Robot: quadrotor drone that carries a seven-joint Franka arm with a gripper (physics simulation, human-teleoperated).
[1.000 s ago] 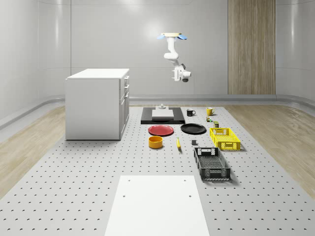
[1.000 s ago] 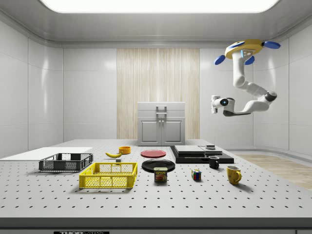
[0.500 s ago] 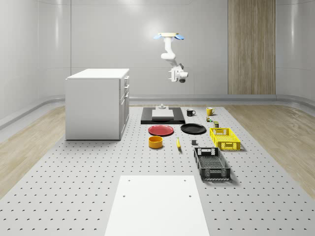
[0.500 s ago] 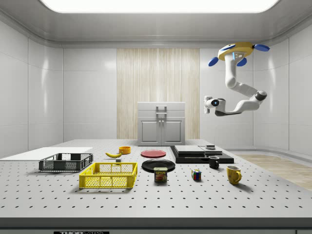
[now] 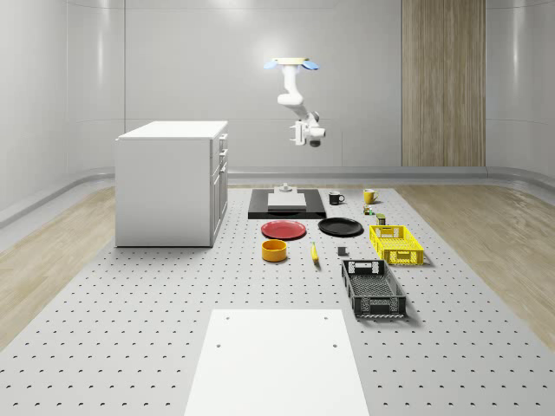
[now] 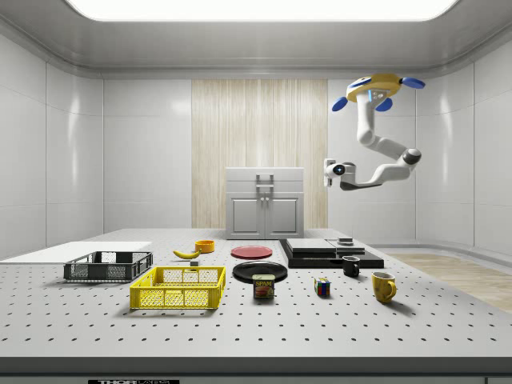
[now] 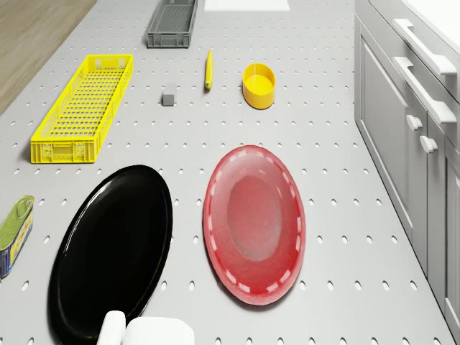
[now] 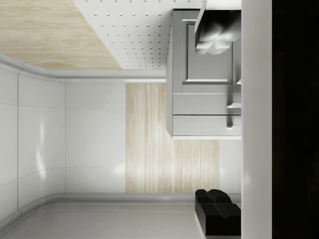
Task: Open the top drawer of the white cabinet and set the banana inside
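Observation:
The white cabinet (image 5: pixel 172 183) stands on the mat at the whole-scene view's left, its drawers shut; the top drawer (image 5: pixel 224 141) faces the objects. The yellow banana (image 5: pixel 314 252) lies on the mat between a yellow bowl and a small grey block, also seen as the banana (image 6: pixel 187 254) and the banana (image 7: pixel 208 69). The drone (image 5: pixel 291 63) hovers high over the plates and the black slab. My gripper (image 5: pixel 301 136) hangs in the air, well away from the cabinet front, level with the drawers. In the wrist view the gripper (image 8: pixel 217 119) points at the cabinet (image 8: pixel 204 99), open and holding nothing.
A red plate (image 7: pixel 254 223) and a black plate (image 7: pixel 111 248) lie below the drone. A yellow bowl (image 5: pixel 274 250), yellow crate (image 5: pixel 396 243), black crate (image 5: pixel 373 289), black slab (image 5: pixel 286 203), mugs and a can sit right of the cabinet. A white panel (image 5: pixel 276 360) lies in front.
The drone, arm and gripper have shifted toward the whole-scene view's left, closer to the cabinet. The banana and the drawers have not moved.

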